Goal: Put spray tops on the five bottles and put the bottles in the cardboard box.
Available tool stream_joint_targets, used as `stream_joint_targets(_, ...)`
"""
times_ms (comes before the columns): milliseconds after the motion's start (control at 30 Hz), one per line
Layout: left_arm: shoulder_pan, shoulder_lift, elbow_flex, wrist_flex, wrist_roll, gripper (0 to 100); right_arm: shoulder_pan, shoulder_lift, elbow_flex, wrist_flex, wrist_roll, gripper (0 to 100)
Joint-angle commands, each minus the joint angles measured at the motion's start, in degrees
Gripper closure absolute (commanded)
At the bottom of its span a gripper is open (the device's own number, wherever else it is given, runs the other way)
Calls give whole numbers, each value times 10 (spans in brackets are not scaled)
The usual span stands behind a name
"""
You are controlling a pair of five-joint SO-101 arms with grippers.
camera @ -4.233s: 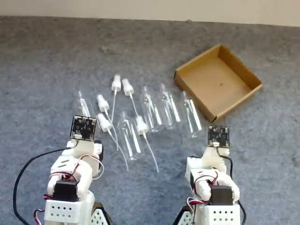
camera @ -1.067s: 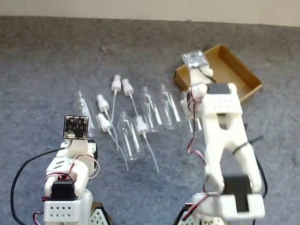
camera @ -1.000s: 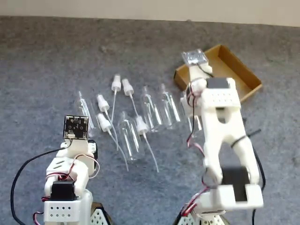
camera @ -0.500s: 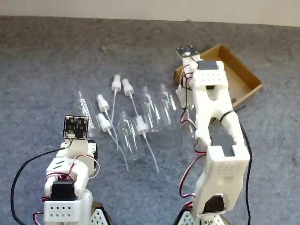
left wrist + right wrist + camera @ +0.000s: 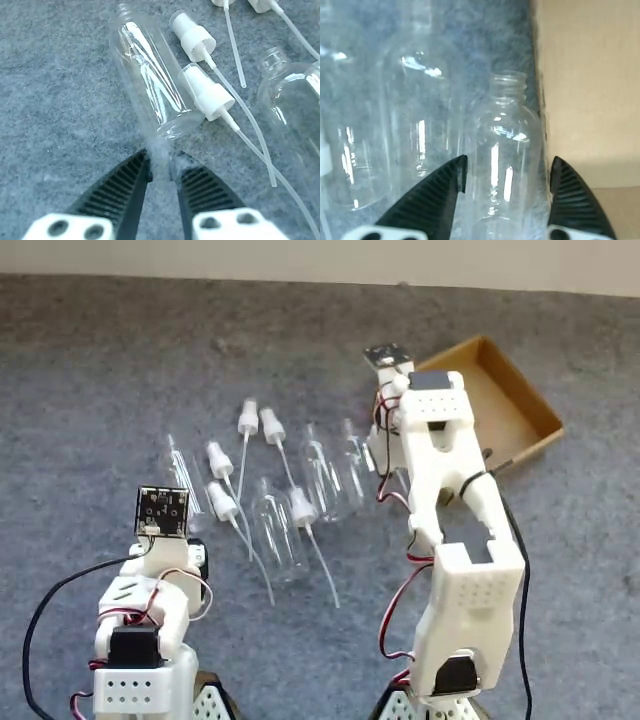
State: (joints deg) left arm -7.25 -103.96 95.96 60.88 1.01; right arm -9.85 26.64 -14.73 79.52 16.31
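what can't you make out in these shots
High view: the right arm covers the bottle beside the cardboard box, so the bottles cannot be counted.
Right wrist view: that bottle's base is cut off by the edge; whether the right hand touches it is unclear.
Left wrist view: the tube of one spray top runs off the edge.

Overhead plus wrist close-ups on bottles [image 5: 275,525]

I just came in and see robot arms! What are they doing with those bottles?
The right gripper sits open around a clear bottle lying beside the cardboard box. The left gripper hangs near another bottle. The spray tops lie loose; none is on a bottle yet.
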Motion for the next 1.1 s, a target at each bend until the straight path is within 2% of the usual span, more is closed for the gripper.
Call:
stream_joint_targets(0, -6, -1, 12, -1, 1, 992, -5, -2, -40, 7, -5, 767)
stream_joint_targets(133, -6, -1, 12, -1, 1, 992, 4, -3, -63, 10, -5, 767)
stream_joint_targets(433, -6, -1, 12, -1, 1, 992, 6, -2, -220, 146, -5, 767)
stream_joint_targets(567, -6, -1, 12, -1, 1, 992, -7, 0, -260, 174, -5, 767)
stream_joint_targets(800, -6, -1, 12, 0, 1, 992, -34, 3, -218, 177, -5, 767)
stream_joint_targets(1067, -6, -1, 12, 0, 1, 992, -31, 0, -149, 153, -6, 768)
